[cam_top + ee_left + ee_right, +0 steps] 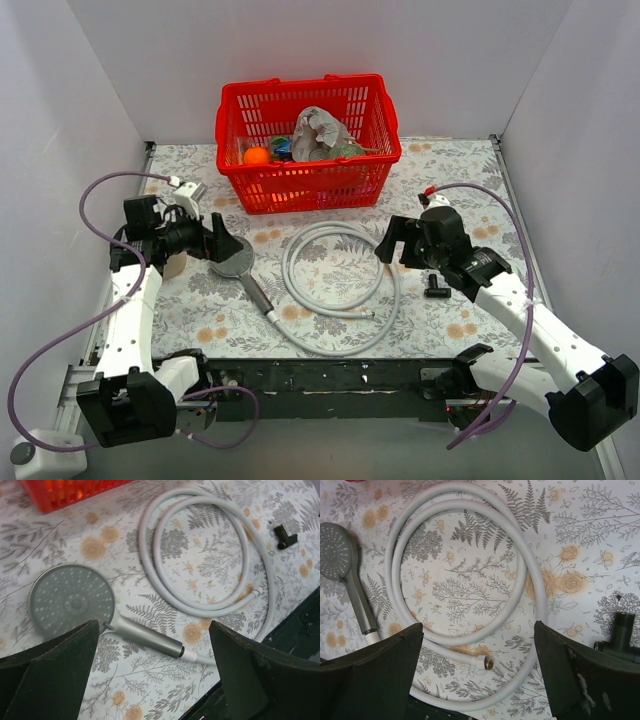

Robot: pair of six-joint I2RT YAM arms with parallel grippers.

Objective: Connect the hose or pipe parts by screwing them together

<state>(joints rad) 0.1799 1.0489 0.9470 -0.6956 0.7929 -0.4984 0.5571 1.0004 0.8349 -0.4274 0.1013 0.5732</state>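
The shower head lies on the table, grey disc face up, its grey handle pointing toward the near edge. A white hose end nut sits flush against the handle's end. The light-grey hose lies coiled mid-table; its other end, a brass-tipped nut, rests free inside the coil. My left gripper hangs open above the disc, holding nothing. My right gripper hangs open over the coil's right side, and it too is empty.
A red basket of mixed items stands at the back centre. A small black fitting lies right of the coil, near the right arm. A dark rail runs along the near table edge. Purple cables loop by both arms.
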